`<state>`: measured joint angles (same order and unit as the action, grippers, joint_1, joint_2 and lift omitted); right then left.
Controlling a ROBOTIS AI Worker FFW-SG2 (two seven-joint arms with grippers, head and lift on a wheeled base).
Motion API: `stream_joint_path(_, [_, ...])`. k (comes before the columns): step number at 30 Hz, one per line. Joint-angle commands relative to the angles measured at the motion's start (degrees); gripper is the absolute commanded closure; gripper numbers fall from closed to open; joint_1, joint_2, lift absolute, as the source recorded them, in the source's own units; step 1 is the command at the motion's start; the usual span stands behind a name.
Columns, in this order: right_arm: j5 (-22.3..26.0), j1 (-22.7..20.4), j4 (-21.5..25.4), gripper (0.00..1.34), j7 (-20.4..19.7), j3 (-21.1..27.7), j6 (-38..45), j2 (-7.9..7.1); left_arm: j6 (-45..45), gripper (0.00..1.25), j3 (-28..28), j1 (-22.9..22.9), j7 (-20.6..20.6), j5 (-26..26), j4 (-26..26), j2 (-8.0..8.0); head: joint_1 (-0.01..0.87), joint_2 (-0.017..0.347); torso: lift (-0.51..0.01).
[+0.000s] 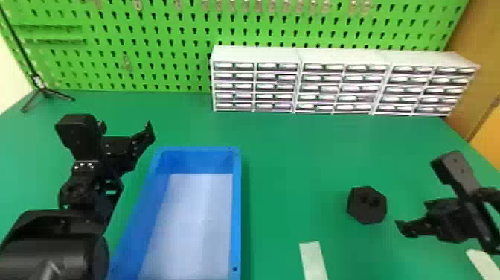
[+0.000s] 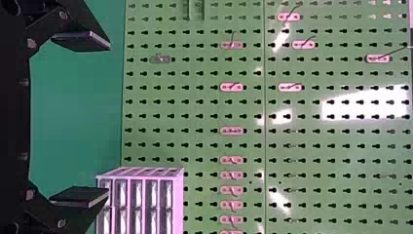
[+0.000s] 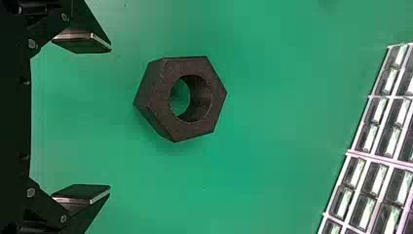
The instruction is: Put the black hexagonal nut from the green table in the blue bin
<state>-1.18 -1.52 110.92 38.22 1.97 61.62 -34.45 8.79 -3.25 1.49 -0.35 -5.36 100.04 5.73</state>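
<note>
A black hexagonal nut (image 1: 366, 205) sits on a green table (image 1: 290, 156), right of center in the lower half of the frame, as a two-armed robot holds its grippers above the surface. The right gripper (image 1: 413, 215), at the lower right, hangs just beside the nut, its fingers spread wide and grasping nothing. Seen from the right wrist, the nut lies flat beyond the parted fingertips, apart from both, green showing through its round hole.

At left, the left gripper (image 1: 142, 143) hovers near the far corner of a blue bin (image 1: 237, 223), its fingers likewise released and well apart. The bin, with a pale floor, stretches from the center toward the bottom edge, left of the nut and separate from it.

White drawer units (image 1: 256, 56) line the back of the table from upper center to upper right, before a green pegboard (image 1: 148, 37). A small black tripod (image 1: 44, 92) stands at upper left, and a pale strip (image 1: 313, 260) lies at the bottom, right of center.
</note>
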Motion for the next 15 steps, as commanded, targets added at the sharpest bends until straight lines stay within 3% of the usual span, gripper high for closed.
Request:
stream_joint_path(1, [-0.1,0.1,0.0,0.26,0.0,-0.2,0.1,-0.01,0.1,0.22,0.0,0.1,0.0,0.0,0.0,-0.02,0.686,0.028,-0.096])
stream_joint_path(15, [-0.4,0.6,-0.1,0.26,0.0,-0.5,0.1,-0.10,0.1,0.22,0.0,0.1,0.0,0.0,0.0,-0.02,0.686,0.028,-0.096])
